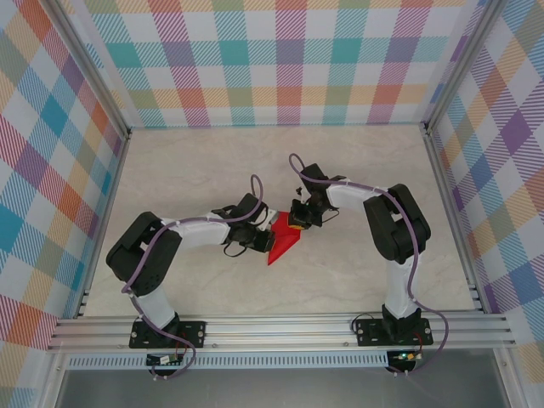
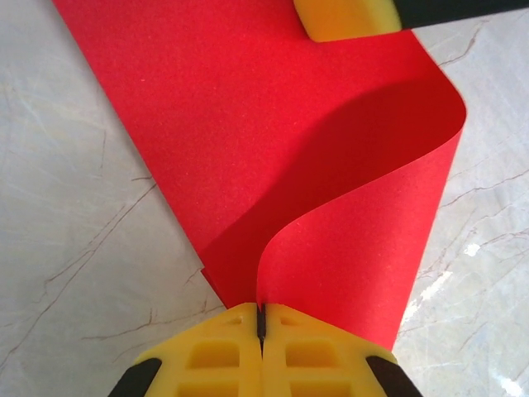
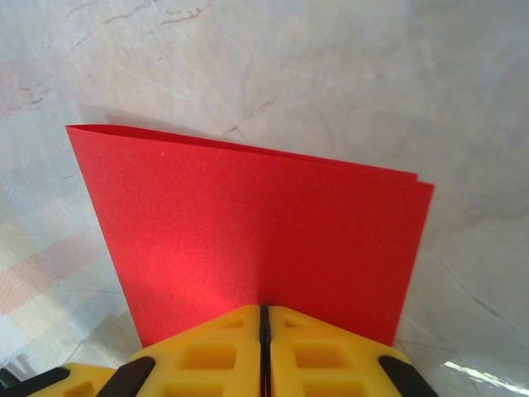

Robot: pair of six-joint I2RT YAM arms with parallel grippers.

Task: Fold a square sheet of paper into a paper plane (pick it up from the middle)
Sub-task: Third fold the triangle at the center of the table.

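The square sheet of paper (image 1: 283,244) is bright red and lies on the marble tabletop between the two arms. One layer lies flat while a flap (image 2: 364,248) curls up and over it. My left gripper (image 2: 260,321) is shut on the near edge of that curled flap. In the top view my left gripper (image 1: 260,239) sits at the sheet's left side. My right gripper (image 1: 299,221) is at the sheet's right side, shut, with its tips set down on the flat red sheet (image 3: 248,231), which shows two layers at its far edge. Its yellow finger (image 2: 347,16) rests on the paper. My right gripper (image 3: 264,321) has no gap between its fingers.
The pale marble tabletop (image 1: 195,170) is walled by checked panels at the back (image 1: 272,59) and both sides. An aluminium rail (image 1: 280,327) with the arm bases runs along the near edge.
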